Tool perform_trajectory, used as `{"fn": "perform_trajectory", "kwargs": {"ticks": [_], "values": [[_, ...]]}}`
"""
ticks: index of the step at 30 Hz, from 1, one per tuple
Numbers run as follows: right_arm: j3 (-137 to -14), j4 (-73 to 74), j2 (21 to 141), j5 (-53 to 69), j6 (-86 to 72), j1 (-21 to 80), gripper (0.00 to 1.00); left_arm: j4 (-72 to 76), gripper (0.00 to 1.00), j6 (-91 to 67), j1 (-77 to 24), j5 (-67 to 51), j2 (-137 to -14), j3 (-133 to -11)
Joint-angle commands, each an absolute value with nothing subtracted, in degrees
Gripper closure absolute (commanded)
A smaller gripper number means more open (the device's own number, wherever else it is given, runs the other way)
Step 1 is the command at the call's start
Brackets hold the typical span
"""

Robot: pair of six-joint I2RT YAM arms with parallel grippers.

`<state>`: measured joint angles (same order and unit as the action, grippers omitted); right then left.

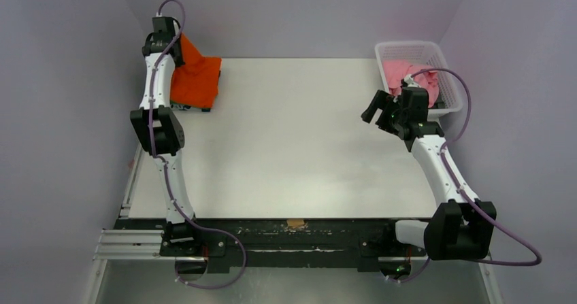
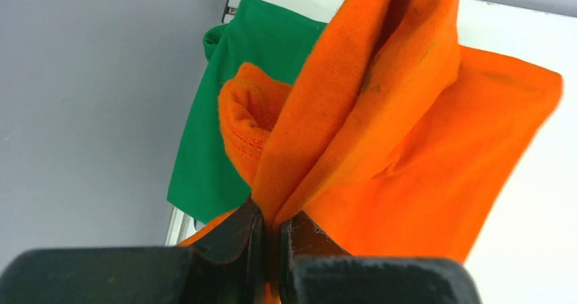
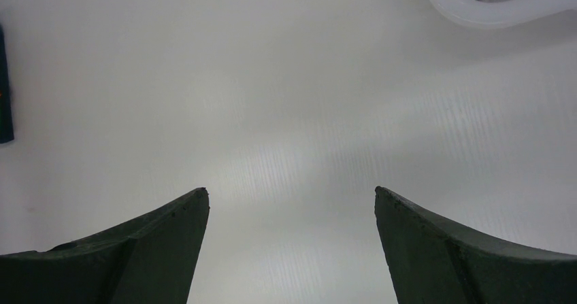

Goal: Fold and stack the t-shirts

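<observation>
Two shirts sit at the far left corner of the table (image 1: 292, 141): the orange t-shirt (image 2: 435, 147), soft ribbed knit, lies over the green t-shirt (image 2: 224, 107), long axis running near-to-far. The left gripper (image 2: 271, 226), arm stretched forward, pinches a raised orange fold. The right gripper (image 3: 291, 202) hovers spread wide, empty, beside the lattice basket (image 1: 408, 46) holding the pink t-shirt (image 1: 400, 69).

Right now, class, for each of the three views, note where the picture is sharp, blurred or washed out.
Top external: even, diffuse light, sharp, faint shadows on the table. Left wrist: the orange t-shirt weave is crisp, the left fingers blur at the bottom edge. Right wrist: pale sheen, right fingers dark, basket rim washed out.
</observation>
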<state>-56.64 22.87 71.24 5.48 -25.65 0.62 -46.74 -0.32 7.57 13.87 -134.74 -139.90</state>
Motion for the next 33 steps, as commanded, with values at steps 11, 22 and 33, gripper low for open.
{"fn": "perform_trajectory", "kwargs": {"ticks": [11, 22, 33], "values": [[-56.94, 24.48, 69.77, -3.01, -23.99, 0.44, 0.09, -30.9, 0.09, -7.55, 10.15, 26.86, -133.72, -137.28], [-53.37, 22.91, 62.16, -11.7, -27.51, 0.44, 0.02, -37.18, 0.0, -16.08, 6.99, 22.51, -113.51, -127.61], [-43.06, 21.27, 50.56, -16.11, -29.97, 0.44, 0.01, -18.72, 0.0, -30.3, -8.76, 7.02, -76.7, -70.57]]}}
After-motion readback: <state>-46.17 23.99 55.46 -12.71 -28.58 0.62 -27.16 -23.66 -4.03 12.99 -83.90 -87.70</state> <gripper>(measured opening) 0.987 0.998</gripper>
